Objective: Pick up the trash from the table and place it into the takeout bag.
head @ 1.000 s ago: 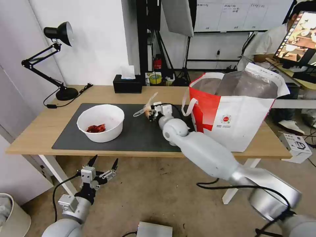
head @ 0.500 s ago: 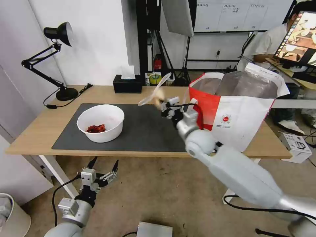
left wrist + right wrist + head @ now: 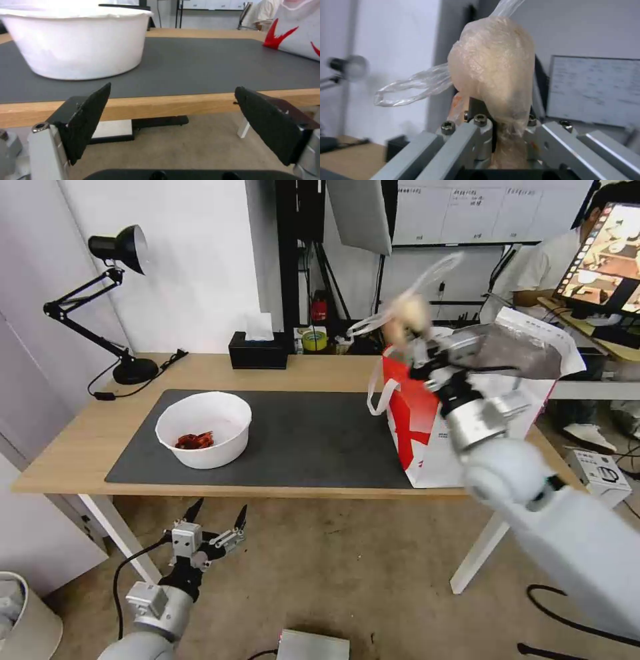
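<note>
- Bowl (image 3: 204, 428): white, with red scraps inside.
- Mat (image 3: 300, 440): dark grey, plain.
- Table (image 3: 73, 447): light wood top, white legs.
- Takeout bag (image 3: 467, 427): white with a red panel and jagged red marks, small round red logo, silver foil lining, white handles.
- Knotted bag (image 3: 493, 72): clear film over a beige lump.
- Right gripper (image 3: 417, 343): grey metal.
- Left gripper (image 3: 173, 125): black fingers, silver body.
- Tissue box (image 3: 259, 352): black, white tissue on top.
- Lamp (image 3: 117, 247): black.
</note>
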### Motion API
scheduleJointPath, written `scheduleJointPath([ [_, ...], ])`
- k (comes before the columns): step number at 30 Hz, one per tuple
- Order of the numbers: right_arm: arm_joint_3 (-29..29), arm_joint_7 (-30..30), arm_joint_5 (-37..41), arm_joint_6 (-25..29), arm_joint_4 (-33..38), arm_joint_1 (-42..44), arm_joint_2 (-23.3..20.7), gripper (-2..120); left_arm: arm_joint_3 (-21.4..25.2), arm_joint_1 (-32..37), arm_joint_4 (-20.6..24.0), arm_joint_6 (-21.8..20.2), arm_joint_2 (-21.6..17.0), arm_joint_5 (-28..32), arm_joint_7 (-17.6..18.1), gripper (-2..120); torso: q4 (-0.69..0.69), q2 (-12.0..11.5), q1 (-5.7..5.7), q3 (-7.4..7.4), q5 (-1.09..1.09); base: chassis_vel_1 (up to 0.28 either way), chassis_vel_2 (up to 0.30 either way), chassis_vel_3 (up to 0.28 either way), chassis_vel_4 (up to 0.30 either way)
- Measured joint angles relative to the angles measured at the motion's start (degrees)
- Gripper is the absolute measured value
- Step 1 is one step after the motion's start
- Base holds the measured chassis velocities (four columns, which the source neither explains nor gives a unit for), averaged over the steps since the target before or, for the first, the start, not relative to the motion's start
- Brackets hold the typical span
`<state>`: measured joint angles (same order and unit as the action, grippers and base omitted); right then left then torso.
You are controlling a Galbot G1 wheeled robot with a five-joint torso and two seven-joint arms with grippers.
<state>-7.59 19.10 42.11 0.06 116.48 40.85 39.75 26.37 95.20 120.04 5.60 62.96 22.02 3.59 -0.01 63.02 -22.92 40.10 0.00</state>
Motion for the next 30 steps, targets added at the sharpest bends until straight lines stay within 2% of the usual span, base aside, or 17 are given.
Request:
scheduleJointPath([
  [5,-3.2,1.0,1.9,-0.9,-1.5,2.6,-1.7,4,-0.8,-0.4,0.0,-0.1,-0.1,-0.2,0.0,100,-0.01,0.0,0.01,0.00,0.02,0.000,0.000,0.000,0.000],
  [8,-4.4,3.9,7.9,-4.1,-2.0,3.0,-2.4,4,-1.0,-0.7,0.0,-0.1,-0.5,-0.2,0.0,100,0.01,0.0,0.00,0.00,0.01,0.000,0.000,0.000,0.000],
  [9,-4.4,3.9,7.9,-4.1,-2.0,3.0,-2.4,4,-1.0,-0.7,0.0,-0.1,-0.5,-0.2,0.0,100,0.01,0.0,0.00,0.00,0.01,0.000,0.000,0.000,0.000],
  [12,-4.6,7.1,14.3,-8.7,-2.6,2.2,-2.9,4,-1.1,-0.8,0.1,-0.1,-0.7,-0.2,0.1,100,0.00,0.0,0.01,0.00,0.00,0.000,0.000,0.000,0.000],
  [22,-4.0,10.1,20.6,-12.1,-3.9,-1.1,-3.1,4,-1.1,-0.9,-0.1,-0.1,-0.8,-0.1,0.2,100,0.01,0.0,0.00,0.00,0.00,0.000,0.000,0.000,0.000],
  [26,-4.0,10.1,21.2,-12.4,-3.5,-1.2,-3.3,14,-1.0,-1.0,-0.2,0.0,-0.9,0.0,0.2,100,0.01,0.0,0.00,0.00,-0.01,0.000,0.000,0.000,0.000],
  [27,-4.0,10.2,21.3,-12.4,-3.5,-1.2,-3.4,21,-1.0,-1.0,-0.2,0.0,-0.9,0.1,0.2,100,0.01,0.0,0.00,0.00,0.00,0.000,0.000,0.000,0.000],
  [29,-4.0,10.2,21.3,-12.5,-3.4,-1.2,-3.4,22,-1.0,-1.0,-0.2,0.0,-0.9,0.1,0.2,100,0.01,0.0,0.00,0.00,-0.01,0.000,0.000,0.000,0.000],
  [30,-4.1,10.4,21.3,-12.5,-3.4,-1.1,-3.4,29,-1.0,-1.0,-0.2,0.0,-0.9,0.1,0.2,100,0.01,0.0,0.00,0.00,-0.01,0.000,0.000,0.000,0.000],
])
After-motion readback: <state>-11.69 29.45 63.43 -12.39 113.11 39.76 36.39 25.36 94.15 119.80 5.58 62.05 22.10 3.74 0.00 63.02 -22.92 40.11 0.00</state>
